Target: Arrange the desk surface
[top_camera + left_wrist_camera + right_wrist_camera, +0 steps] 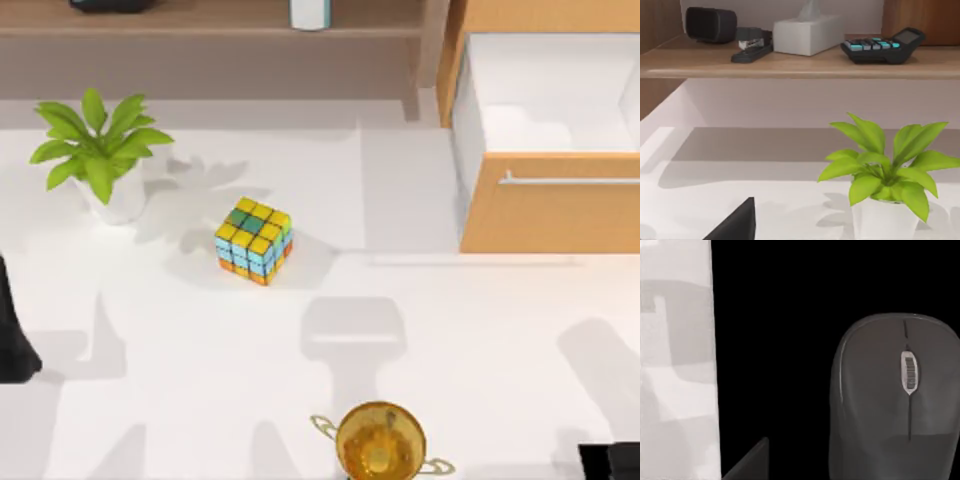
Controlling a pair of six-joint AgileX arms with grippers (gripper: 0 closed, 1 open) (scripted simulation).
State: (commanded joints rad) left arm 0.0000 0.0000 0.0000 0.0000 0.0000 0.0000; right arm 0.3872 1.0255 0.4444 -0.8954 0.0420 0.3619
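Note:
The desk surface [180,390] is a broad white tabletop. On it a multicoloured puzzle cube [254,240] rests left of centre, a potted green plant [100,150] stands at the back left, and a golden two-handled cup [380,442] sits at the front edge. My left arm [12,340] is parked at the left edge; a dark part of my left gripper [735,225] faces the plant [885,175]. A dark part of my right gripper [747,462] hovers over a dark mouse [895,400] lying on a black mat [775,340].
A brown wooden shelf [790,62] along the back carries a tissue box [807,34], a calculator [882,46], a stapler [752,47] and a black device [710,24]. A light-wood drawer [550,205] stands pulled out at the back right.

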